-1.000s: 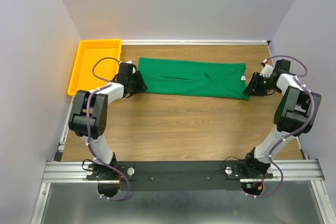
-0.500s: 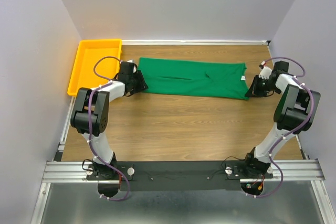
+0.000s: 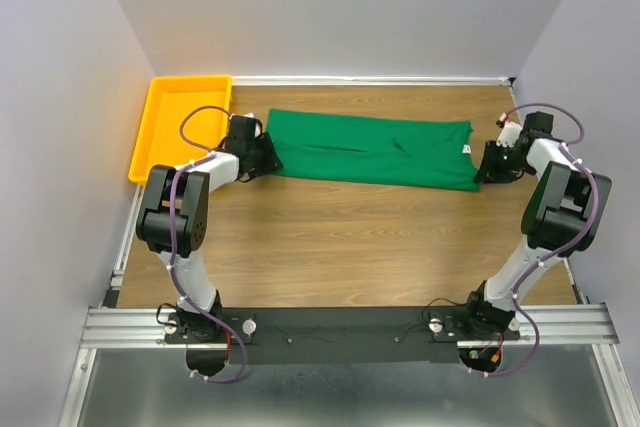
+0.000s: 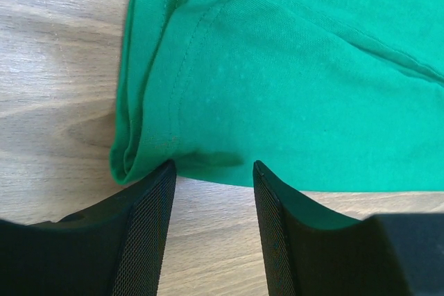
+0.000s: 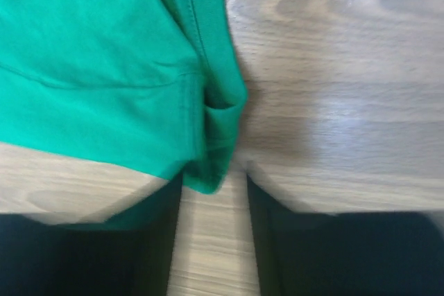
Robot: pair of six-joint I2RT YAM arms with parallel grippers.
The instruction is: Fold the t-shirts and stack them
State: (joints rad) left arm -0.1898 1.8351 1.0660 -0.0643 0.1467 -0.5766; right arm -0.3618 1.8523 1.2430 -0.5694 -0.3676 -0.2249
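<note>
**Your right gripper (image 3: 489,162) has edged outward, and the shirt's end went with it**

Since a second ago, the right end of the green t-shirt (image 3: 370,150) has slid slightly toward the right wall, following that gripper. Your left gripper (image 3: 268,156) has barely shifted.

On the wooden table (image 3: 360,237), the t-shirt lies folded into a long band across the far half, between both grippers. The yellow tray (image 3: 176,112) sits at the far left corner, just beside your left arm.

Your left fingers (image 4: 149,227) stand apart, tips at the shirt's doubled hem corner. Your right fingers (image 5: 291,247), blurred, also stand apart, with a cloth corner dipping between their tips. A small white label (image 3: 464,148) shows near the shirt's right end.
</note>
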